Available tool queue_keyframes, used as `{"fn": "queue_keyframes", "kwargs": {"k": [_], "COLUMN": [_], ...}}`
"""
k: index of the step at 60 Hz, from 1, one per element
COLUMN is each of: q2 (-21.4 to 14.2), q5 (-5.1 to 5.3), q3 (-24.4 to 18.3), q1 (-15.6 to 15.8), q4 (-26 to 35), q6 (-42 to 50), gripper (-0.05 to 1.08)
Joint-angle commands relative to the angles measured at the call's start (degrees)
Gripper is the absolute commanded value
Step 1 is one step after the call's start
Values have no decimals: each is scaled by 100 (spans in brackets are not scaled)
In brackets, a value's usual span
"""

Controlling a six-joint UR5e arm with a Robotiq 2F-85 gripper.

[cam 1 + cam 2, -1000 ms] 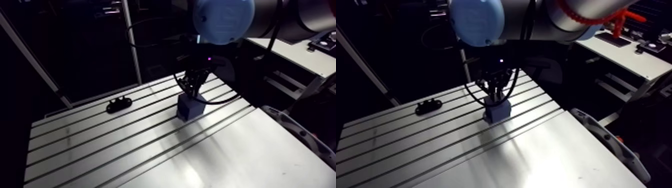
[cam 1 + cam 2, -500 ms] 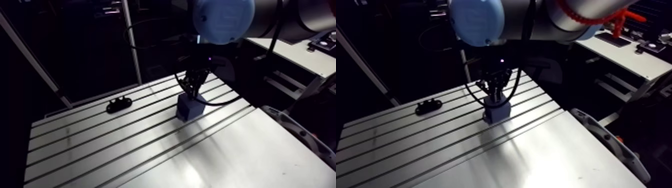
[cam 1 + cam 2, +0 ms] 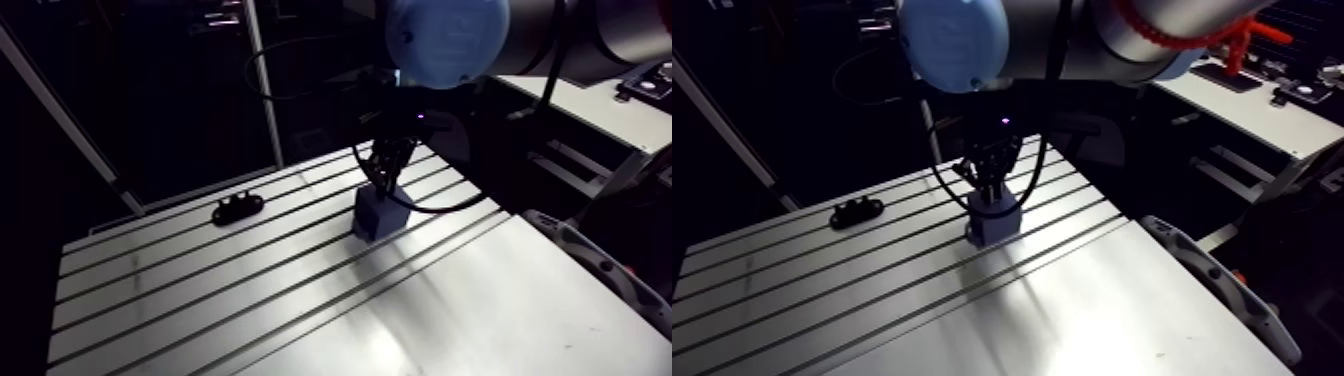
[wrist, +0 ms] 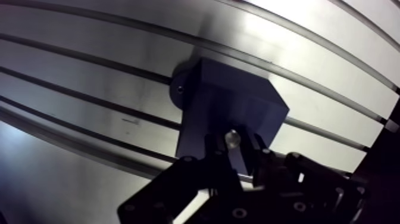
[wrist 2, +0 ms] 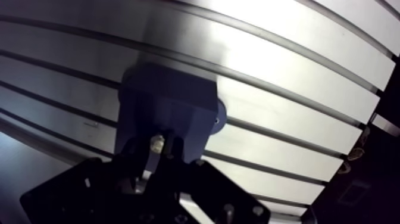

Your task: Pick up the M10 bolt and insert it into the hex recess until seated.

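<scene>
Gripper point(image 4: 234, 146) is hanging over the blue block point(image 4: 238, 107), jaws pinching the M10 bolt point(image 4: 233, 138). In the wrist view the bolt is showing end-on, so its long axis is running along the fingers point(image 4: 212, 149), down toward the block's top face. Can't make out the hex recess. The block is sitting mid-table point(image 3: 200, 290) across the slots, well clear of the table edges. A small black part point(image 3: 238, 208) is lying well apart. The marking on the light-blue joint cap point(image 3: 447, 40) is too blurred to read.
</scene>
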Motion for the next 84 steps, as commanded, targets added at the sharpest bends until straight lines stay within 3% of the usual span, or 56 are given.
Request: {"fn": "queue_keyframes", "kwargs": {"k": [1,84], "q2": [5,-56], "q5": [11,56], "q3": [5,-4], "q1": [-4,3], "q4": [-17,-53], "q6": [-216,-1164], "gripper": [73,73]}}
